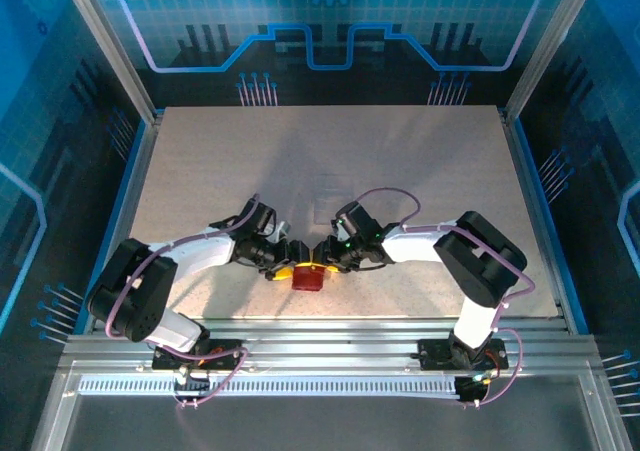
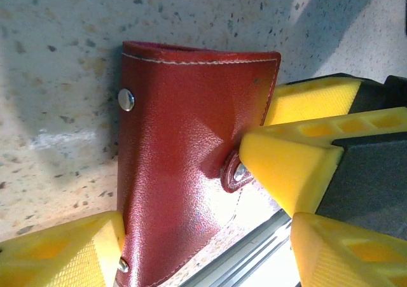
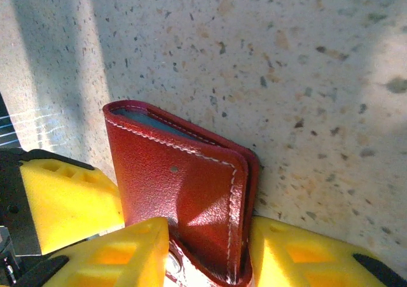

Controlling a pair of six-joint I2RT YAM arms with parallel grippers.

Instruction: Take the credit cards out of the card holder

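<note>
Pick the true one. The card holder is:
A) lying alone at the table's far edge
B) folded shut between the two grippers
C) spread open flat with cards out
B: the card holder is folded, with the left gripper and right gripper at its sides.

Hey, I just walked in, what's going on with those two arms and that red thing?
Both arms reach in to the dark-red card holder near the front edge of the table. The right gripper pinches the holder along its tab side. The left gripper straddles it with jaws open, one finger touching. The holder is folded shut. A bluish edge shows inside the fold, and no card has been taken out yet.
</note>
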